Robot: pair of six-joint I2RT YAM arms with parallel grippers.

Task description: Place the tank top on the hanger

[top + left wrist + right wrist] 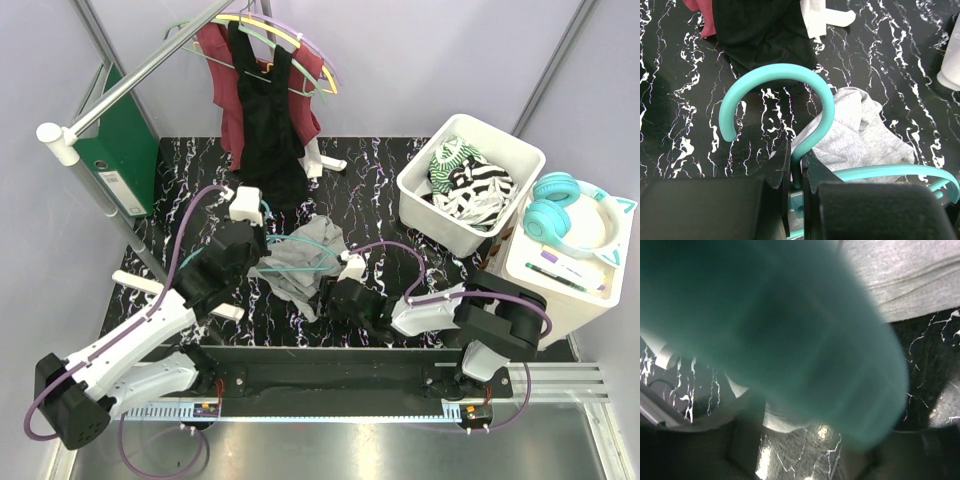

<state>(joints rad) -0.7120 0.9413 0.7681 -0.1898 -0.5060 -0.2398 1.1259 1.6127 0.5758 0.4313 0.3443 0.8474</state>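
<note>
Room: pale lilac-grey walls [420,60] close in the back and both sides.

Bench [400,190]: black top with white marble veining. A dark mounting strip and bare metal sheet run along the near edge.

Rail [150,70]: grey metal pole running diagonally across the upper left, with a white end cap.

Left arm [150,320]: reaches in from the near left. Its jaws are clamped together on the neck of the hanger, just below the hook.

Right arm [470,310]: reaches in from the near right, with its tip at the near edge of the grey cloth. Its wrist view is filled by a blurred teal mass close to the lens, so I cannot tell how its jaws stand.

Green binder [125,150]: leans at the left wall.

Black top [268,120] and maroon top [232,110]: hang at the back, and their hems reach the bench.

White bin [425,205]: back right, holding striped cloth.

White box [560,300]: just right of the bin, with teal headphones [565,210] on top.

Tank top [305,255]: light grey, crumpled in a heap mid-bench between the two arm tips.

Hanger [785,70]: teal. The hook curls over bare marbling, and one arm lies across the grey knit.
</note>
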